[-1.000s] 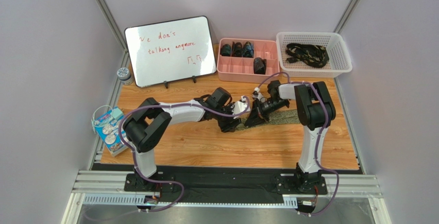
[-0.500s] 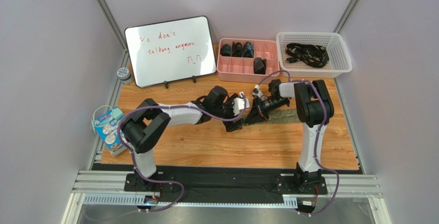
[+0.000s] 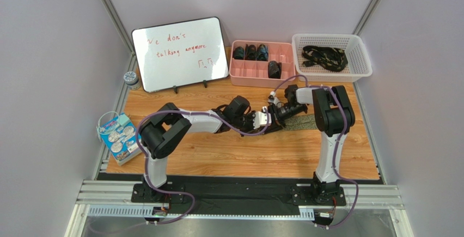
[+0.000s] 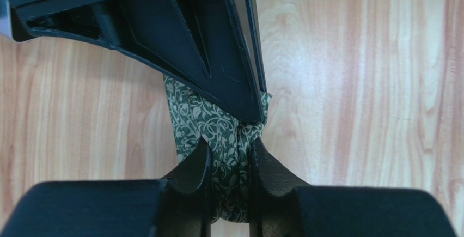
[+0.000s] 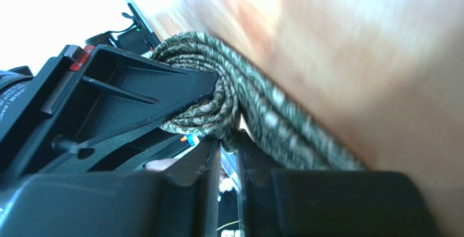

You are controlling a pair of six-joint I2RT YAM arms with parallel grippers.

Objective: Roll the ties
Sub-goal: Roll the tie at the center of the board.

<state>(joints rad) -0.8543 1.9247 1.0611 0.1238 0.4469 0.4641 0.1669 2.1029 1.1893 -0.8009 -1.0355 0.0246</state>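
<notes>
The green tie (image 4: 190,106) lies on the wooden table (image 4: 354,84) with its loose length running toward the right arm's side, and its bunched, part-rolled end is pinched between the closed fingers (image 4: 199,163) of the left gripper (image 4: 229,150). The right gripper (image 5: 229,139) is set tip to tip against it from the opposite side. Its fingers are narrowly parted at the folds, and whether anything is held cannot be told.

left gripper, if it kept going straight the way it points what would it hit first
The tie, which sits pinched in the left gripper. Just past it, probably the right gripper, which faces it almost tip to tip, though the depth is hard to judge.
</notes>
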